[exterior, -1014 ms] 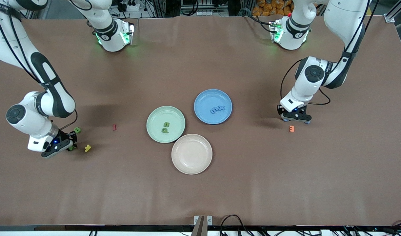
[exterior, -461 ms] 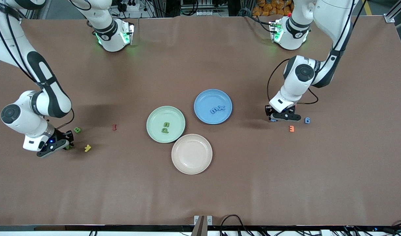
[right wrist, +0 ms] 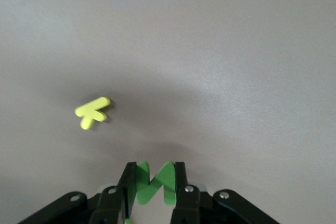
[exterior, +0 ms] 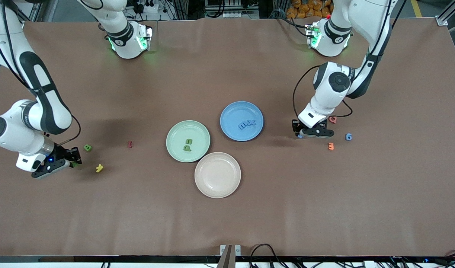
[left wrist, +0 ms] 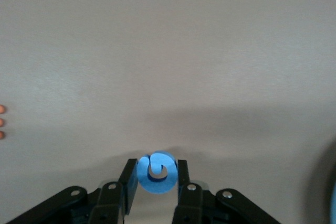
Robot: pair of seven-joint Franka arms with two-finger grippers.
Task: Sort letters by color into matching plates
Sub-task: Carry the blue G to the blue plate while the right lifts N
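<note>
My left gripper (exterior: 299,134) is shut on a blue letter (left wrist: 156,172) and holds it low over the table, between the blue plate (exterior: 231,111) and a loose blue letter (exterior: 348,136). The blue plate holds two blue letters (exterior: 247,124). My right gripper (exterior: 73,160) is shut on a green letter (right wrist: 154,182), held low over the table near the right arm's end. Another green letter (exterior: 87,147) lies beside it. The mint green plate (exterior: 197,130) holds two green letters (exterior: 188,145).
A beige plate (exterior: 217,174) touches the green plate, nearer the front camera. A yellow letter (exterior: 99,168) lies by my right gripper and also shows in the right wrist view (right wrist: 93,112). A red letter (exterior: 130,144), an orange letter (exterior: 330,146) and a reddish letter (exterior: 332,119) lie loose.
My left gripper has carried the blue letter toward the blue plate, uncovering the other blue letter and the reddish one. My right gripper has shifted slightly toward its end of the table with the green letter.
</note>
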